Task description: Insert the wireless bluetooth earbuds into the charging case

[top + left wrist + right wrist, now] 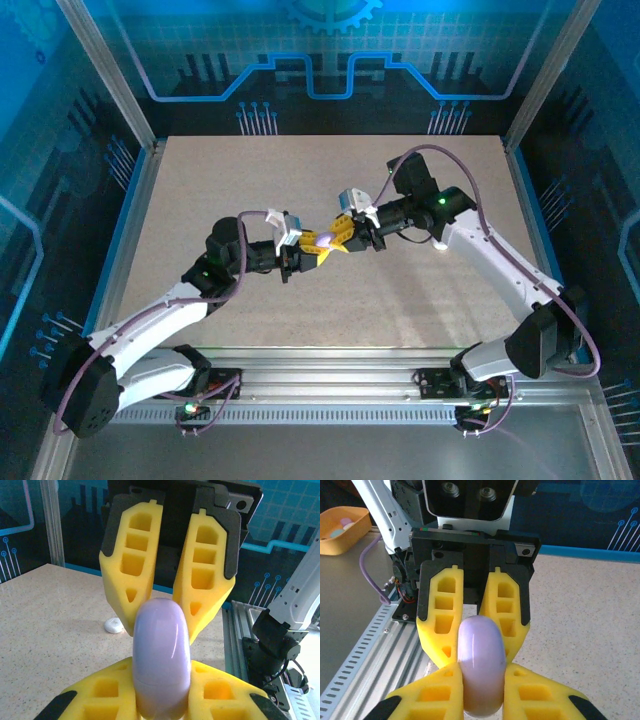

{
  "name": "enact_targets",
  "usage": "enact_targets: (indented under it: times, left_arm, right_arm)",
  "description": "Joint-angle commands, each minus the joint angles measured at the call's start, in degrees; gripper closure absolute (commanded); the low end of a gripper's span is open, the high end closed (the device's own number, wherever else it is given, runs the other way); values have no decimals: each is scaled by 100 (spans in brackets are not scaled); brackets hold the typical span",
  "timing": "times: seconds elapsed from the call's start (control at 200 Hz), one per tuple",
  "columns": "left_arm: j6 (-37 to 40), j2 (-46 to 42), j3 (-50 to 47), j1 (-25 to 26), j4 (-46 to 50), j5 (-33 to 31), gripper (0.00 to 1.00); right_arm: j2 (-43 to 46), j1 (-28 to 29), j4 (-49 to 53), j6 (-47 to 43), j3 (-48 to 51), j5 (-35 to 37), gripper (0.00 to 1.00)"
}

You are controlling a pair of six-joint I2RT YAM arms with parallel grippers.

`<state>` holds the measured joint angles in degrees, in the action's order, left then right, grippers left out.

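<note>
Left gripper [161, 671]: clamped on one end of the charging case [161, 640]; its yellow fingers [107, 690] press on opposite sides.
Right gripper [481, 674]: faces the left one tip to tip and grips the other end of the same case; its fingers [535, 690] touch both sides.
Case: a smooth lavender pebble shape, held between the two sets of fingertips and clear of the table [420, 300]. It looks closed, with a faint seam across it near the left fingers.
Gripper spacing: the two pairs of fingertips nearly meet around the case, and each pair is lined up with the other.
Below the grippers: speckled beige tabletop, with the case above its middle.
Small white piece [114, 625]: a rounded bit lying on the table beyond and below the right gripper's fingers, apart from both grippers; I cannot tell what it is.
Behind the left gripper: the slotted metal rail [375, 645] at the table's near edge.
Yellow tray [350, 522]: past that rail, well away from the grippers, with pale round bits inside that are too small to identify.
</note>
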<state>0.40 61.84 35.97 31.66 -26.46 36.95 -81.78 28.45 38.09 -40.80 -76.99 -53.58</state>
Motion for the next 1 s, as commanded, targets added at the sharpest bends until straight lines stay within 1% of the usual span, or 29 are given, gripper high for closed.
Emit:
enact_targets:
  times: [0.0, 0.065, 0.105, 0.22, 0.235, 0.26, 0.335, 0.47, 0.605, 0.675, 0.735, 0.82, 0.991]
  left_arm:
    - [96, -122, 121, 7, -55, 28, 93]
    - [107, -126, 121, 7, -27, 5, 89]
    - [119, -120, 115, 7, -10, -2, 83]
    - [126, -124, 95, 0, 89, -165, 47]
    - [125, -128, 95, 2, 119, -206, 44]
    - [127, -141, 88, 5, 175, -300, 41]
    - [196, -192, 78, 7, 380, -534, 37]
    - [285, -273, 16, 8, 660, -1089, 30]
    - [6, -272, 94, 6, 1132, -2281, 21]
    - [-127, -189, 217, 6, 1491, -2907, 18]
    - [-221, -65, 381, 0, 1869, -3282, 17]
    - [-315, 108, 569, -7, 2261, -3492, 16]
    - [-541, 314, 710, -28, 2558, -3556, 15]
  right_arm:
    - [-62, 108, 318, -202, -136, -231, 86]
    - [-27, 104, 331, -204, -121, -175, 86]
    - [-5, 95, 355, -203, -110, -137, 87]
    - [37, -86, 768, -403, -141, 28, 86]
    - [43, -121, 823, -417, -130, 54, 86]
    - [52, -218, 898, -420, -113, 111, 86]
    - [18, -559, 1104, -385, -40, 281, 86]
    - [-292, -988, 1525, -21, -7, 1173, 86]
    - [-839, -1340, 1764, 706, -68, 2163, 85]
    - [-1070, -1510, 1774, 1005, -62, 2449, 85]
    - [-1229, -1616, 1688, 1223, -27, 2678, 85]
    - [-1521, -1741, 1606, 1487, -47, 2892, 85]
    - [-2214, -1903, 1661, 1874, -334, 3134, 83]
